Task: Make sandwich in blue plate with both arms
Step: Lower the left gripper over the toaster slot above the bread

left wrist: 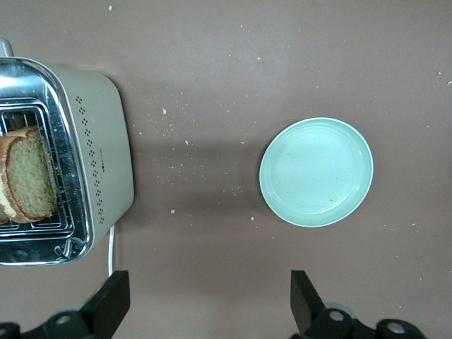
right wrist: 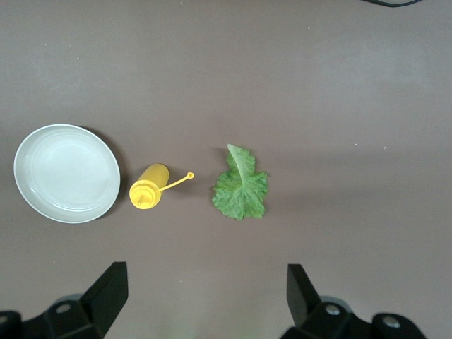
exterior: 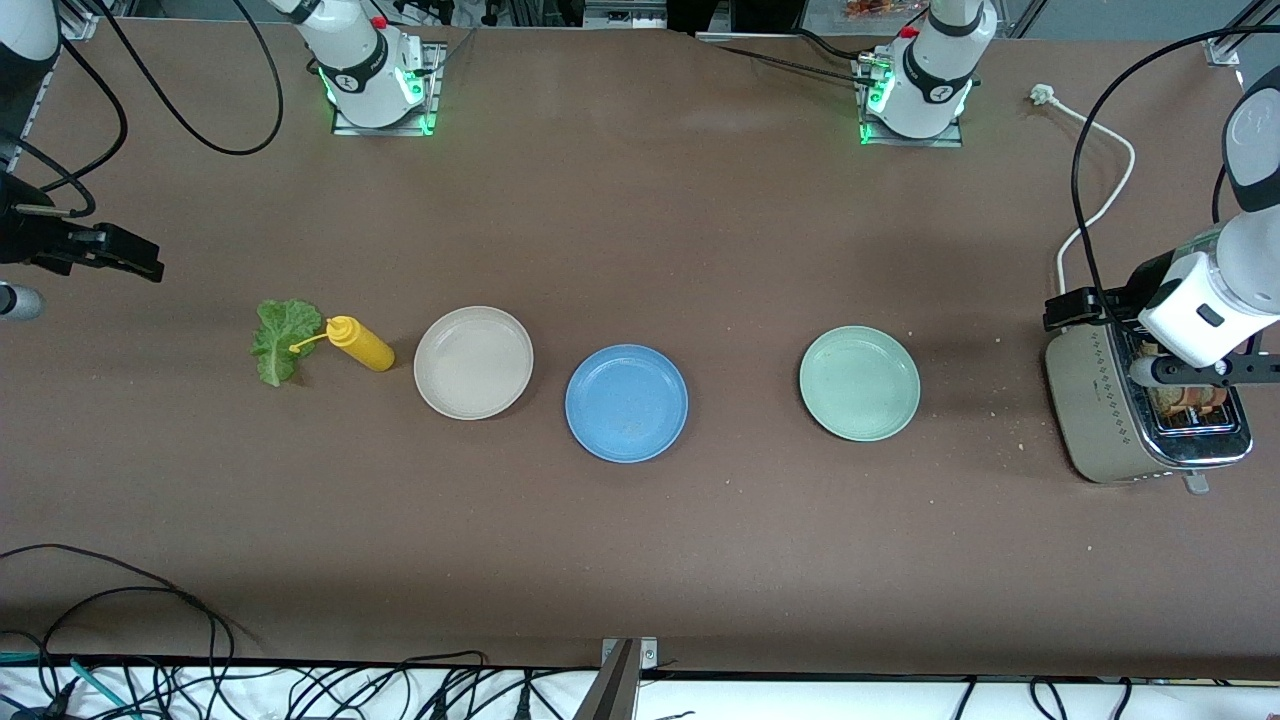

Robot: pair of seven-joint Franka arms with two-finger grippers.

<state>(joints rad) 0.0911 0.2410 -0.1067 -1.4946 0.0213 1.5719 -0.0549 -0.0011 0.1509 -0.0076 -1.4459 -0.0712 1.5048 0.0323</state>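
- Blue plate (exterior: 626,403): lying bare near the middle of the table (exterior: 640,560); taken here as the landmark for all positions
- Beige plate (exterior: 473,362): sitting just beside the blue plate, toward the right arm's end and slightly farther from the front camera
- Yellow squeeze bottle (exterior: 361,344): standing upright past the beige plate from the blue plate, its cap tip pointing toward the lettuce
- Lettuce leaf (exterior: 282,340): lying flat on the table, well apart from the blue plate toward the right arm's end
- Pale green plate (exterior: 859,383): sitting bare near the blue plate, toward the left arm's end
- Toaster (exterior: 1120,410): standing well apart from the blue plate at the left arm's end, holding bread slices (left wrist: 27,176) upright in its slots
- Left gripper (left wrist: 210,300): hovering with fingers spread wide and holding nothing, over the table between the toaster and the pale green plate
- Right gripper (right wrist: 205,296): hovering with fingers spread wide and holding nothing, over the table at the right arm's end, near the lettuce leaf and well apart from the blue plate
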